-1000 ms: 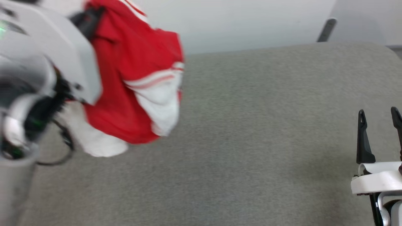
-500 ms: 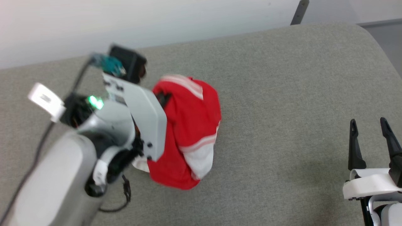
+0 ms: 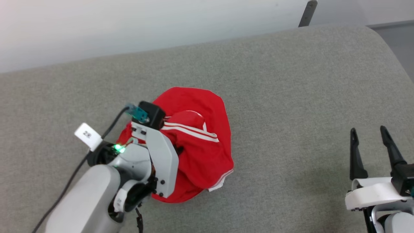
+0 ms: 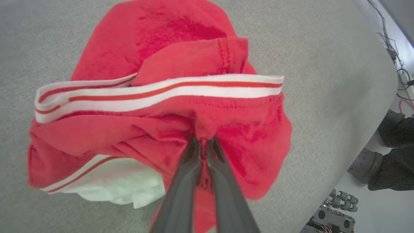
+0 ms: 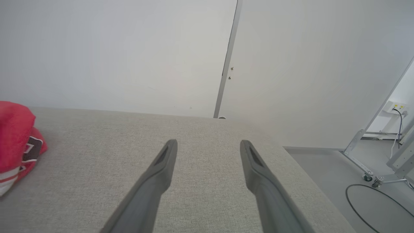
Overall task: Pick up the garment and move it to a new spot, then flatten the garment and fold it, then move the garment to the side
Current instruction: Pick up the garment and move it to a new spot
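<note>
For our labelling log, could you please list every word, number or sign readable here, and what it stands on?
White tag: two dark characters, perhaps "2" first, too blurred to read surely.
Garment: a fragment of black, white-outlined lettering in the right wrist view, cut off, unreadable.
No other text is legible.

The garment (image 3: 200, 155) is lying on the table (image 3: 291, 97), a fold sitting between the fingertips of the left gripper (image 4: 203, 139), well left of the fingers of the right gripper (image 3: 368, 131).

Probably a robotics lab, bare white walls (image 5: 113, 48) beyond the fingers (image 5: 155, 181), grey padded table (image 5: 210, 139) under them, wheeled frame (image 5: 356, 142) and floor cable (image 5: 346, 194) to their right.
</note>
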{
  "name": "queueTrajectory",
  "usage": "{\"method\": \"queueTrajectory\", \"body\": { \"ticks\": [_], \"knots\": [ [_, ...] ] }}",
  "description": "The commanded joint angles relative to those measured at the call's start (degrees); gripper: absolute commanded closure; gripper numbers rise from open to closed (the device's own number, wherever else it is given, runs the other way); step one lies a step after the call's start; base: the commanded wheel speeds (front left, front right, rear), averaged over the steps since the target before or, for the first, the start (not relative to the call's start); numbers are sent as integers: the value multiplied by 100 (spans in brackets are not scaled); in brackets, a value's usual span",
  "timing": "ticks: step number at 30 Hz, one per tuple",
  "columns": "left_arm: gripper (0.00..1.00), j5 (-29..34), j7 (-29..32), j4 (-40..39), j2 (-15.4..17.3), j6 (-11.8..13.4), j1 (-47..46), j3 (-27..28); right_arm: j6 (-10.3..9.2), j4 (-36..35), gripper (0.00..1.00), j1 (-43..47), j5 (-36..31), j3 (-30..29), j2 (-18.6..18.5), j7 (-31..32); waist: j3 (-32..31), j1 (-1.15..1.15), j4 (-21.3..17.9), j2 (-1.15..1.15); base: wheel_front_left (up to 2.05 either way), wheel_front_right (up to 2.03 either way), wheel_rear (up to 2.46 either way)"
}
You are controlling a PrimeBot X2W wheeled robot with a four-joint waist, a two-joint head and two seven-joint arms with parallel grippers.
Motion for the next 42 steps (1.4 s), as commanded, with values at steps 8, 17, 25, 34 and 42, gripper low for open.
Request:
{"method": "queueTrajectory", "body": {
  "ticks": [8,17,25,34,42],
  "knots": [
    [0,-153,-274,132,-109,-162,60,53,-4,109,0,125,-48,208,19,-29,-377,0,251,0,0,0,0],
    [0,-275,-613,-61,33,-108,391,316,-4,269,0,218,-74,367,-131,-19,-841,0,622,0,0,0,0],
    [0,-286,-1503,-323,175,-240,834,718,-4,310,0,310,-24,487,-190,-19,-1106,0,938,0,0,0,0],
    [0,-53,-3077,-305,302,-584,1453,1163,-4,288,0,415,20,578,-274,-19,-1294,0,1224,0,0,0,0],
    [0,107,-4386,-27,352,-783,2074,1504,-4,285,0,503,43,577,-320,-20,-1463,0,1438,0,0,0,0]
  ]
}}
